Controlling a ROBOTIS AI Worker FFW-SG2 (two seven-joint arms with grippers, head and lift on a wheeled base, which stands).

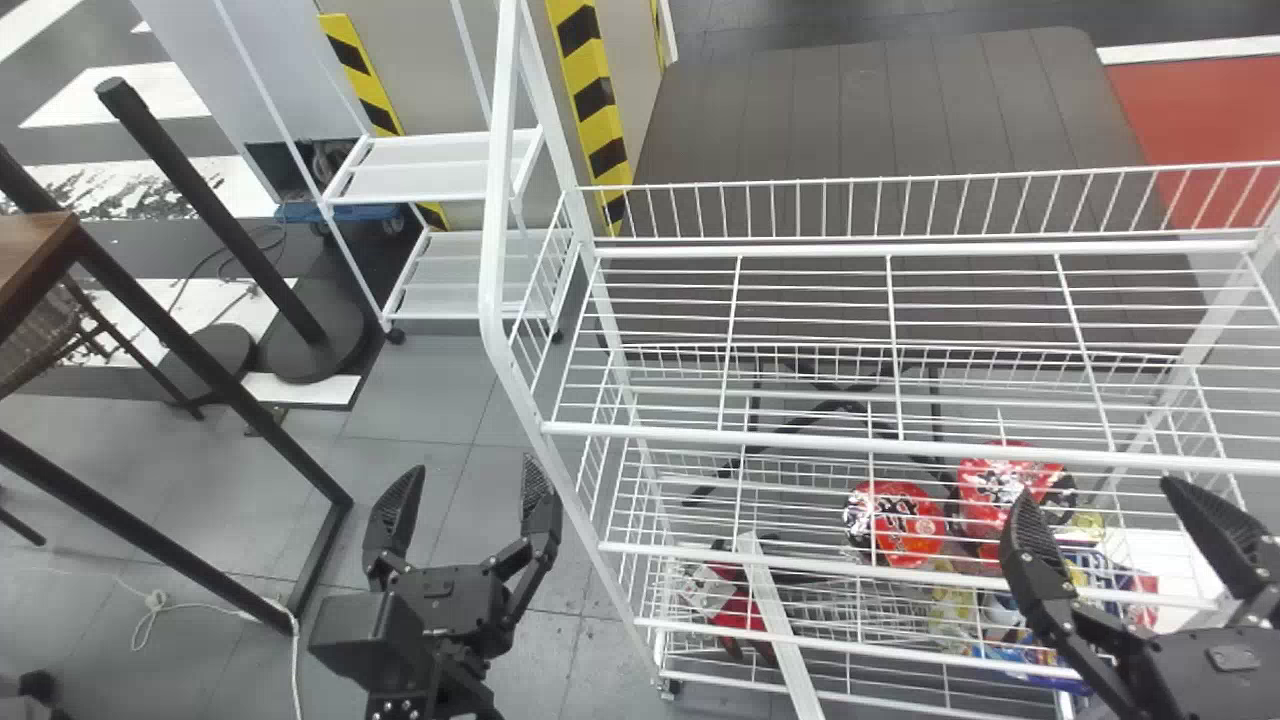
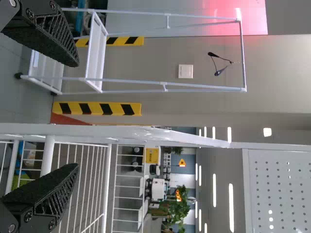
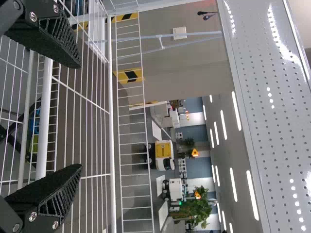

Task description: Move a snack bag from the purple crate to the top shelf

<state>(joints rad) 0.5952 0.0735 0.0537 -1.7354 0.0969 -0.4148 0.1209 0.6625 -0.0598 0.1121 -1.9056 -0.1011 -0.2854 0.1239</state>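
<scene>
Grey floor [image 1: 430, 390] surrounds a white wire rack [image 1: 860, 439], with a broad dark platform [image 1: 900, 110] behind it and a slimmer white shelf unit [image 1: 420, 182] beyond its left end. Inside the rack, below its top shelf [image 1: 890, 247], lie two rounded red snack bags [image 1: 905, 530], close together toward the right half; seen through the wires, their exact level is hard to settle. Smaller bright packets [image 1: 1090, 565] sit lower, near the right front corner, and a pale bar [image 1: 780, 620] slants down across the lower front edge further left. Which bag the robot is meant to carry cannot be told. Its left hand [image 1: 474, 463] is spread wide with nothing in its grasp, above the floor just beyond the rack's left front corner. The right hand [image 1: 1095, 486] is also wide open and holds nothing; it is in front of the rack's right part, overlapping the lower wires in the head view. On this evidence the task looks to be at its outset or between attempts, with no carry under way. Choosing a bag, gripping it, lifting it free, bringing it over the top shelf's front edge, setting it down and letting go all appear to be left.
</scene>
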